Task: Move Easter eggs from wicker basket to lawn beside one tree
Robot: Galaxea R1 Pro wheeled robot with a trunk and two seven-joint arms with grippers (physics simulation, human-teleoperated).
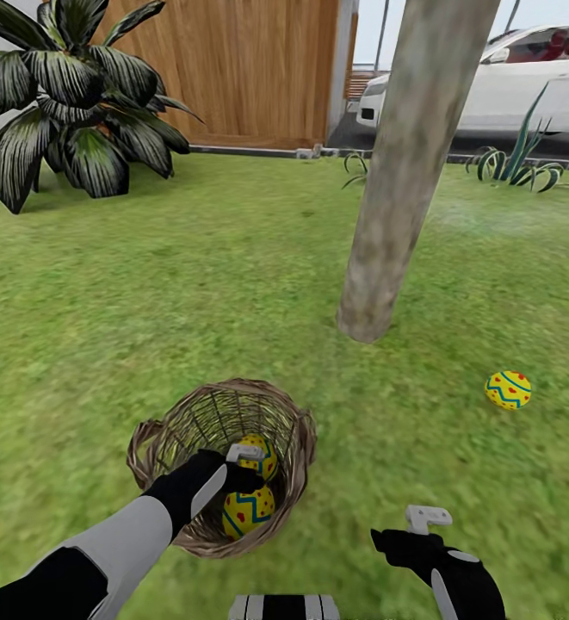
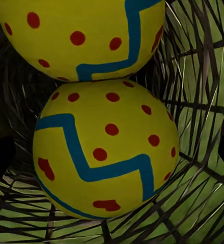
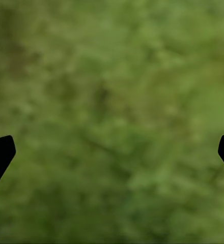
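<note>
The wicker basket (image 1: 159,443) stands upright on the lawn (image 1: 146,301) just in front of me. Two Easter eggs rest inside it, side by side at the bottom. My left gripper (image 1: 239,474) reaches into the basket and is open. Its fingertips (image 2: 0,160) stand wide on either side of the nearer egg (image 2: 104,152), and the other egg (image 2: 81,35) touches it beyond. A third egg (image 1: 508,389) lies on the grass right of the tree (image 1: 392,215). My right gripper (image 1: 409,527) hovers open over bare grass (image 3: 112,101).
A dark broad-leaved plant (image 1: 69,95) stands at the back left before a wooden fence (image 1: 250,69). A white car (image 1: 508,86) is parked beyond the lawn's far edge, with spiky plants (image 1: 516,164) along it. Open grass surrounds the trunk.
</note>
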